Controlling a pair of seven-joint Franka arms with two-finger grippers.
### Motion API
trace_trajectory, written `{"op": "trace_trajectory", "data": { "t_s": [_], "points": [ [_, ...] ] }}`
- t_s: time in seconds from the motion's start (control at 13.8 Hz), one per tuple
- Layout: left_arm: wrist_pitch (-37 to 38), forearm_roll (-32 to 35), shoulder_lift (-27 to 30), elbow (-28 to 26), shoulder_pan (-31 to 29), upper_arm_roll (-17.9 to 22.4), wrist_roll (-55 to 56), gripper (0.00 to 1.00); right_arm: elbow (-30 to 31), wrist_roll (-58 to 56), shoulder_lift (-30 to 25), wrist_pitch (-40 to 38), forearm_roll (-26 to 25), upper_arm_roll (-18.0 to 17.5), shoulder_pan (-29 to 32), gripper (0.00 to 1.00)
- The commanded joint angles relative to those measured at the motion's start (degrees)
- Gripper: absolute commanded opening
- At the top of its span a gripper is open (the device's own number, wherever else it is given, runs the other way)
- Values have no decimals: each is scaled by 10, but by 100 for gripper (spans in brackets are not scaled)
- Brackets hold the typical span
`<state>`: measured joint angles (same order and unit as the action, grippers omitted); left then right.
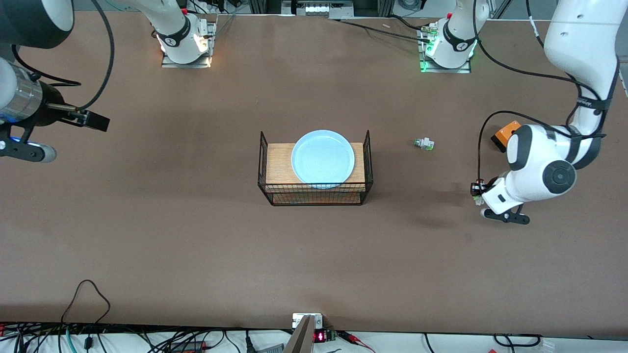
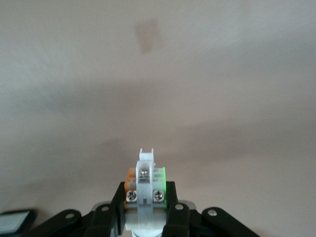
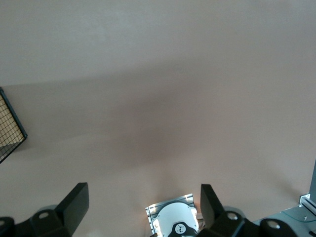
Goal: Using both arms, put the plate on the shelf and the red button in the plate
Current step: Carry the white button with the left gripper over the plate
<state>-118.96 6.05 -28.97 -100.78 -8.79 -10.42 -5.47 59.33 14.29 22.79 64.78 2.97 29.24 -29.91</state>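
Observation:
The light-blue plate (image 1: 322, 158) lies on a wooden board inside the wire rack (image 1: 314, 197) at the middle of the table. My left gripper (image 1: 477, 195) is low over the table toward the left arm's end, shut on the red button (image 1: 475, 188). The left wrist view shows the button (image 2: 145, 185) as a white switch body with orange and green sides, clamped between the black fingers (image 2: 120, 207). My right gripper (image 1: 92, 119) hangs in the air over the right arm's end of the table; its fingers (image 3: 75, 200) stand wide apart with nothing between them.
A white-green switch (image 1: 424, 143) lies on the table between the rack and the left arm. A corner of the rack (image 3: 11, 126) shows in the right wrist view. Cables and electronics run along the table edge nearest the front camera (image 1: 314, 333).

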Motion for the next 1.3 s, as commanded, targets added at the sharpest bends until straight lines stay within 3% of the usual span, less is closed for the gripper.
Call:
{"op": "trace_trajectory", "data": {
  "t_s": [0.0,0.14,0.29,0.51,0.65,1.01,1.23],
  "points": [
    [127,-2,8,109,9,-39,31,5,-1,-21,-10,-3,0,-1,-3,100],
    [179,-23,8,162,13,-81,74,5,-2,-50,-11,-4,13,3,8,100],
    [205,-65,6,189,18,-119,115,6,17,-62,-30,8,43,-25,50,100],
    [205,-165,6,192,43,-149,185,6,159,-65,-127,101,44,-148,175,100],
    [204,-227,4,222,71,-152,215,6,225,-66,-173,133,35,-202,222,100],
    [170,-233,-18,269,177,-148,278,7,337,-59,-254,168,-13,-316,294,100],
    [152,-227,-32,265,218,-145,314,8,388,-53,-297,185,-15,-324,300,100]
  ]
}}
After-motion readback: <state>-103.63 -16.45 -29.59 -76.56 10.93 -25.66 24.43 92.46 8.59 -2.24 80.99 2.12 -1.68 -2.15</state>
